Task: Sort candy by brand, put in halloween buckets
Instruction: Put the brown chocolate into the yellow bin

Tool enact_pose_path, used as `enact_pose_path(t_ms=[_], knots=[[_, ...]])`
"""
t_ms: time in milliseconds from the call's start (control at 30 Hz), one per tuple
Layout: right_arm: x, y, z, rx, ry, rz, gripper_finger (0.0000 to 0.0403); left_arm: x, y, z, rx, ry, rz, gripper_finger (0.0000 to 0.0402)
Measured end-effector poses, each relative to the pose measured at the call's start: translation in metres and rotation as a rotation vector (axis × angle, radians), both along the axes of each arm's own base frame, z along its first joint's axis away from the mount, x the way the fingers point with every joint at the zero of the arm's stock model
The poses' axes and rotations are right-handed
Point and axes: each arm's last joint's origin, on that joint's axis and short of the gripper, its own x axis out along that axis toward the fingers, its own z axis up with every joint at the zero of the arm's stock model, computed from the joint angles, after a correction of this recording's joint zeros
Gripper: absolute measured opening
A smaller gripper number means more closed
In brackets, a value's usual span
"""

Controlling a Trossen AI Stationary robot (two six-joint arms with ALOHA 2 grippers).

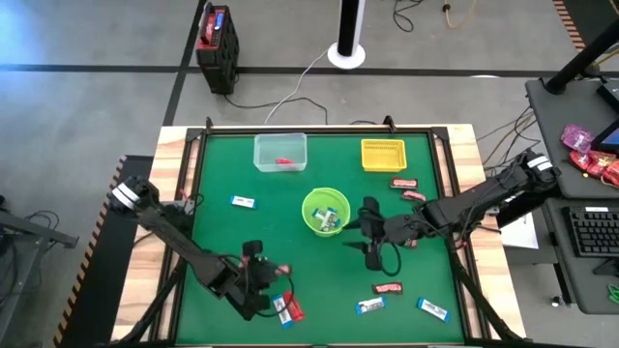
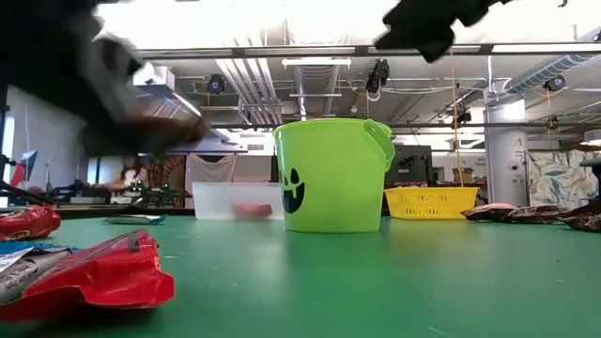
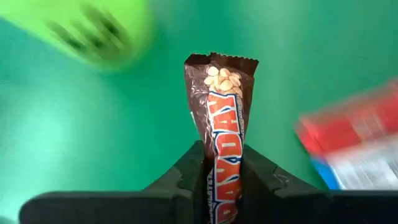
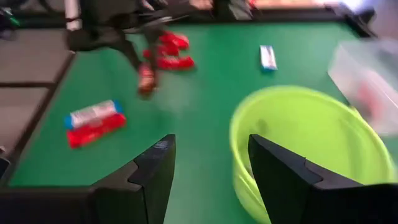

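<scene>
My left gripper [image 3: 225, 171] is near the table's near-left part [image 1: 259, 274], shut on a dark brown candy bar [image 3: 222, 106]. My right gripper [image 4: 210, 167] is open and hovers just right of the lime-green bucket [image 1: 325, 211], touching nothing. The clear box [image 1: 280, 152] holds a red candy. The yellow basket [image 1: 383, 155] stands at the far edge. Red and blue-and-white bars [image 1: 286, 308] lie beside my left gripper. More bars lie loose: a red one [image 1: 388, 287], blue-and-white ones [image 1: 433, 308] and dark ones [image 1: 404, 183]. My left gripper pinches the dark brown bar between its two fingers at one end [image 3: 222, 163]. The rest of the wrapper reaches straight out past the fingertips to its crimped free end [image 3: 221, 60]. The low view shows the bar [image 2: 155, 115] lifted clear of the table.
The green bucket [image 2: 331, 176] stands mid-table between the two arms. A blue-and-white bar [image 1: 243, 201] lies left of it. Red wrappers [image 2: 89, 274] lie at the near-left. A raised rim [image 1: 198, 174] frames the green mat.
</scene>
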Motion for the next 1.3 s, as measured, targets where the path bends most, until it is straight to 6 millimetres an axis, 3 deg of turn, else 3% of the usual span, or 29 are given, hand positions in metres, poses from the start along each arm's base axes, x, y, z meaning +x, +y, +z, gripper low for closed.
enact_pose_path(t_ms=[167,333,667,1000,1100,1300], knots=[[0.023,0.008,-0.007,-0.003,-0.132,0.018,0.0196,0.007,0.015,0.044,0.207,-0.231,0.045,0.0053],[0.043,0.014,-0.010,0.034,-0.267,0.007,0.0196,0.016,0.030,0.065,0.297,-0.284,0.032,0.0053],[0.066,0.001,-0.001,0.294,-0.236,-0.094,0.0194,0.027,0.044,0.062,0.341,-0.254,0.058,0.0054],[0.090,0.000,0.004,0.259,-0.209,-0.098,0.0167,0.031,0.041,0.073,0.341,-0.262,0.014,0.0054],[0.093,0.001,0.005,0.232,-0.182,-0.093,0.0141,0.031,0.041,0.074,0.344,-0.259,0.008,0.0054],[0.096,0.001,0.010,0.197,-0.168,-0.076,0.0053,0.031,0.041,0.074,0.345,-0.267,0.019,0.0057]])
